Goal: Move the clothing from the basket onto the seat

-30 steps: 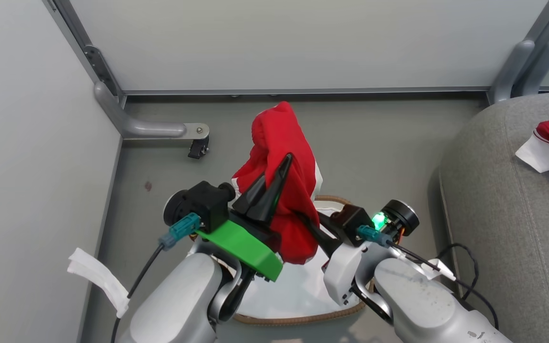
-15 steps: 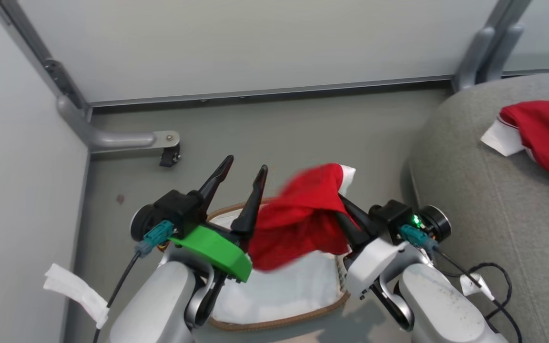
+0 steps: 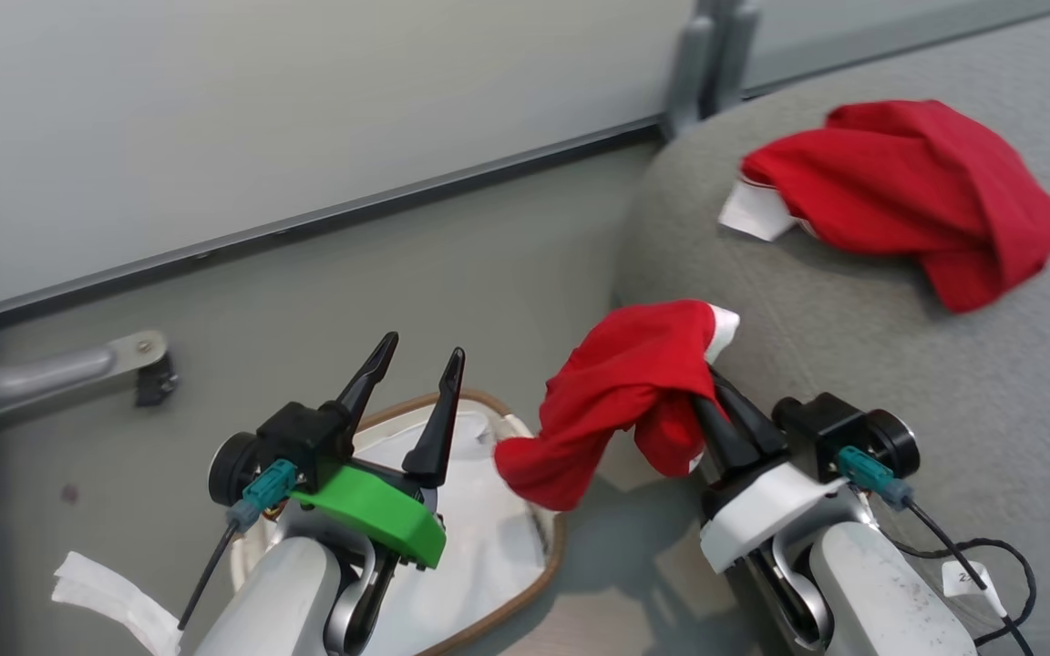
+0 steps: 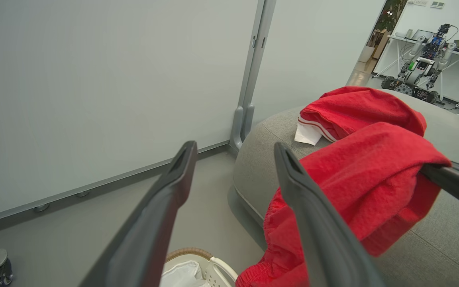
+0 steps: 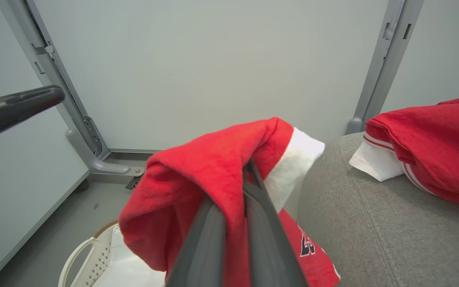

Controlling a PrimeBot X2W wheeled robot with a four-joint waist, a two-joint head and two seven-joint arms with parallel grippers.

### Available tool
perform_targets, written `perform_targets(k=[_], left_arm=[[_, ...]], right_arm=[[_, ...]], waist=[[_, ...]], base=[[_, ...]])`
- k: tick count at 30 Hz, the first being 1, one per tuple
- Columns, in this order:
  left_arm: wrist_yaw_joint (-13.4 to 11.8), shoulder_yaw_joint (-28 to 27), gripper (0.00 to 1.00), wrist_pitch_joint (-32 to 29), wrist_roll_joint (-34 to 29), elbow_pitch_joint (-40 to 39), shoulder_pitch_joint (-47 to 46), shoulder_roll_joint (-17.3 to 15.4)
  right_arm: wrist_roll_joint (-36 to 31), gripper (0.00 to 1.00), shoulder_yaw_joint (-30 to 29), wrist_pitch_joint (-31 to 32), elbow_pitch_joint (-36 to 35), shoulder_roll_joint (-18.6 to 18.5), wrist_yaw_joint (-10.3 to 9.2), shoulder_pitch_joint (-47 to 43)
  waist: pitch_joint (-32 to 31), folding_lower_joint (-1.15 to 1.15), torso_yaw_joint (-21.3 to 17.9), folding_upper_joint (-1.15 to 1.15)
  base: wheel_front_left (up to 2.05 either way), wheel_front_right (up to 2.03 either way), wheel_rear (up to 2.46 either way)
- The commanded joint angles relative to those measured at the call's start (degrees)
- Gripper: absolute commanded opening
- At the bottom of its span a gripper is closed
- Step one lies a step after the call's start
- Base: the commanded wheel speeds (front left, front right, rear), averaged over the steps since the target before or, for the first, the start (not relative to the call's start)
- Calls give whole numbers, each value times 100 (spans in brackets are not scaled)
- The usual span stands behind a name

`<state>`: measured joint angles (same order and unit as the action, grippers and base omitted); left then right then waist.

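My right gripper (image 3: 715, 384) is shut on a red garment with white trim (image 3: 625, 383), part of the clothing, which droops over the floor between the basket (image 3: 545, 560) and the seat's rounded edge (image 3: 671, 264). The right wrist view shows the fingers (image 5: 249, 187) pinching the red fabric (image 5: 197, 171). Over the basket, my left gripper (image 3: 423, 348) stands open and holds nothing, its fingers (image 4: 181, 159) well apart. A second red garment (image 3: 908, 191) lies on the grey seat (image 3: 862, 364). Only white lining (image 3: 479, 519) shows inside the basket.
Pale partition walls close off the back and left. A metal post foot with a caster (image 3: 153, 375) stands on the floor at the left. A black cable (image 3: 990, 547) lies by my right arm. Another robot (image 4: 420, 71) stands far off beyond the seat.
My left gripper let go of the red garment and opened. The view swung right toward the seat, and the garment now hangs from the right gripper alone, closer to the seat.
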<state>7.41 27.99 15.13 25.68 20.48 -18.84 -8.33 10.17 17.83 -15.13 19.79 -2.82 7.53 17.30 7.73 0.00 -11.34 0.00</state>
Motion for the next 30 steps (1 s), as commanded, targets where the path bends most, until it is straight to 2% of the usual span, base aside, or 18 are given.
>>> perform_targets(k=[1,8,15,19,21,24,30], left_arm=[[13,-30,100,2,-34,-37,98,-33],[13,-23,100,2,-104,-68,174,-21],[13,405,100,2,-24,-4,-95,29],[13,605,100,2,45,33,-213,-2],[13,660,100,2,70,42,-280,-41],[13,725,100,2,71,28,-371,-140],[13,632,100,2,15,-15,-448,-380]], right_arm=[[-5,0,-69,-3,-77,-19,-7,-99],[13,0,-395,-3,-360,-16,-8,-324],[-149,0,-1108,-4,-818,-16,-8,-598],[-453,0,-1384,-3,-1089,-14,-8,-485],[-658,0,-1485,-3,-1205,-41,-7,-238],[-806,0,-1595,-3,-1271,-284,-8,361],[-1127,0,-1536,-3,-865,-1050,-8,2221]], waist=[[66,0,-990,0],[96,0,-1765,0],[232,0,-1913,0],[367,0,-1944,0],[454,0,-1952,0],[625,0,-1944,0],[971,0,-1872,0]], base=[[0,0,0],[0,0,0],[0,0,0],[0,0,0],[0,0,0],[0,0,0],[0,0,0]])
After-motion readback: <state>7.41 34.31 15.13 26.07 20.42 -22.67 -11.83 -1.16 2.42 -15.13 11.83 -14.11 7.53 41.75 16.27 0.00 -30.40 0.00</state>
